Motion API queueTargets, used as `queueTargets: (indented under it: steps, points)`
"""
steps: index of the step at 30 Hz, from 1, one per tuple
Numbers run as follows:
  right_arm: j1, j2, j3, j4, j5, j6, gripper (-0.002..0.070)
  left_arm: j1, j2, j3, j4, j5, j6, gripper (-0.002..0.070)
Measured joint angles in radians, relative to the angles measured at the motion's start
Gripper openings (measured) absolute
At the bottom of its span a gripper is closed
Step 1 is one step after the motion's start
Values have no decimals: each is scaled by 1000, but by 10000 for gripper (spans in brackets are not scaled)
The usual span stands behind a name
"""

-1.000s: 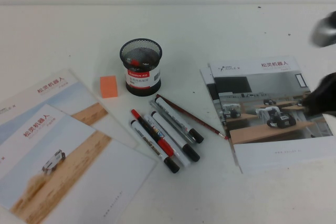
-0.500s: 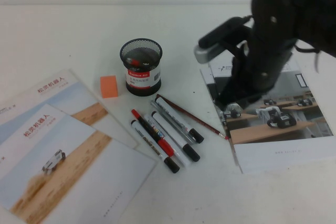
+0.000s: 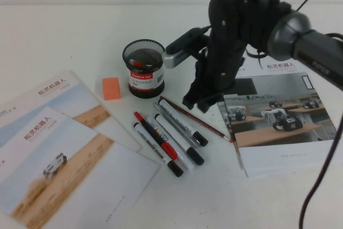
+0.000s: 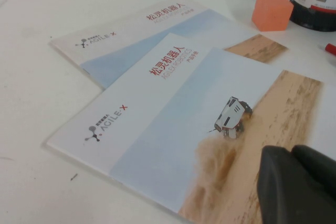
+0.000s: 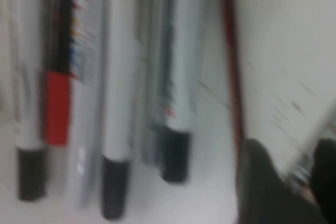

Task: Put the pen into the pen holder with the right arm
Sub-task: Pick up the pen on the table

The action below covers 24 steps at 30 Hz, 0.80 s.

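High view, left to right. Lower left: two overlapping brochures (image 3: 69, 170). Left of centre: an orange block (image 3: 111, 88) just beside the pen holder (image 3: 143, 68), a black mesh cup standing upright. Centre: a row of markers lying side by side on the white table (image 3: 53, 30); among them the pen (image 3: 178, 138), white-barrelled with a black cap, lies untouched beside a slim red pencil (image 3: 196, 119). Above the pencil hangs the right gripper (image 3: 194, 102), holding nothing; it is partly open, though whether it is moving cannot be judged. Right: a booklet (image 3: 284, 127). The left gripper (image 4: 296, 184) rests over the lower-left brochures, shut and empty.
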Motion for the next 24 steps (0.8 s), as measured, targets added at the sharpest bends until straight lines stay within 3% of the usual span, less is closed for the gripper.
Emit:
queueTargets:
  steps: [2, 4, 24]
  points:
    - [0, 29, -24, 40, 0, -19, 260, 0, 0, 0, 0, 0, 0, -1]
    - [0, 59, -44, 76, 0, -31, 288, 0, 0, 0, 0, 0, 0, -1]
    - [54, 171, -82, 84, 0, -73, 274, 0, 0, 0, 0, 0, 0, -1]
